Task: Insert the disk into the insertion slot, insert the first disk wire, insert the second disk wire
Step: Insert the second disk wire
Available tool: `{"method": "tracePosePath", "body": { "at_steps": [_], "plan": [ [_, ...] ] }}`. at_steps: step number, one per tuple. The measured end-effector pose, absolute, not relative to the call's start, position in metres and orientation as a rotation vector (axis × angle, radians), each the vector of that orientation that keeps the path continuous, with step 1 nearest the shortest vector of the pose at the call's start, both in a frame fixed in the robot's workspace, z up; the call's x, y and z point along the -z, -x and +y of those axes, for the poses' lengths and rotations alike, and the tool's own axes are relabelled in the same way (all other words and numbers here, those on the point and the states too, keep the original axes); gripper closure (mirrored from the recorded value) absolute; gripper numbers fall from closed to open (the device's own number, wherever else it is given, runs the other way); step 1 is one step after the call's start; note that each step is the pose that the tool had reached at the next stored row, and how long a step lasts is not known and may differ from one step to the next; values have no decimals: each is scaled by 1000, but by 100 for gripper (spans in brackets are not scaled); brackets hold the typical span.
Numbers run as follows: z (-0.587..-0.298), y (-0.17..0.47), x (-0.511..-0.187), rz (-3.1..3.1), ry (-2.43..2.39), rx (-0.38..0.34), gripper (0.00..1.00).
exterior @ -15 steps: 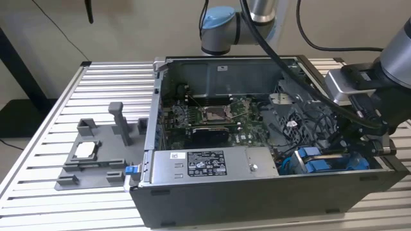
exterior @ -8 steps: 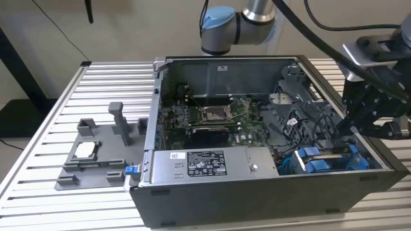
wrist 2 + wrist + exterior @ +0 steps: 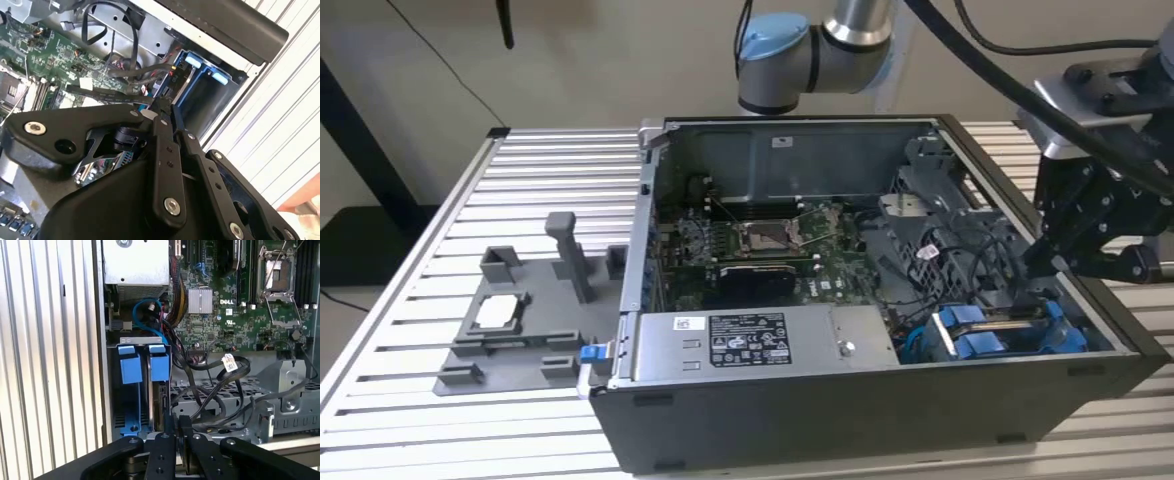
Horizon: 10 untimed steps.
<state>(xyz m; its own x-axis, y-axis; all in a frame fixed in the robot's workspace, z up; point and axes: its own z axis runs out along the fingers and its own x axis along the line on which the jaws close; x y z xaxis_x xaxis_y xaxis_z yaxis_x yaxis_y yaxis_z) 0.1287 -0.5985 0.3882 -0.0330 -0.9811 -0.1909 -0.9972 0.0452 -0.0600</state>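
Observation:
The disk (image 3: 1001,322) stands on edge inside the insertion slot (image 3: 144,341), at the case's front corner on the exterior view's right. Its blue carrier tabs (image 3: 131,367) show at the top. My gripper (image 3: 1043,268) hangs just above and behind that bay. In both wrist views its fingers (image 3: 172,432) are pressed together. A flat black disk wire (image 3: 107,95) runs taut from the motherboard side straight into the fingertips (image 3: 161,112), a little short of the disk's edge (image 3: 176,80).
The open computer case (image 3: 854,420) lies on a slatted metal table (image 3: 560,180). Inside are the green motherboard (image 3: 761,240), the grey power-supply box (image 3: 734,345) and loose black cables (image 3: 220,385). A grey fixture (image 3: 520,320) sits outside the case on the exterior view's left.

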Motion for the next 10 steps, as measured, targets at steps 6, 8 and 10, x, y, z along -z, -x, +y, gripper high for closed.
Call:
{"method": "tracePosePath", "body": {
  "at_steps": [6,8,10],
  "plan": [
    [-599,-128,-401,2132,2049,-136,84],
    [-599,-128,-401,2132,2049,-137,84],
    [-599,-128,-406,2133,2049,-136,77]
  ]
}}
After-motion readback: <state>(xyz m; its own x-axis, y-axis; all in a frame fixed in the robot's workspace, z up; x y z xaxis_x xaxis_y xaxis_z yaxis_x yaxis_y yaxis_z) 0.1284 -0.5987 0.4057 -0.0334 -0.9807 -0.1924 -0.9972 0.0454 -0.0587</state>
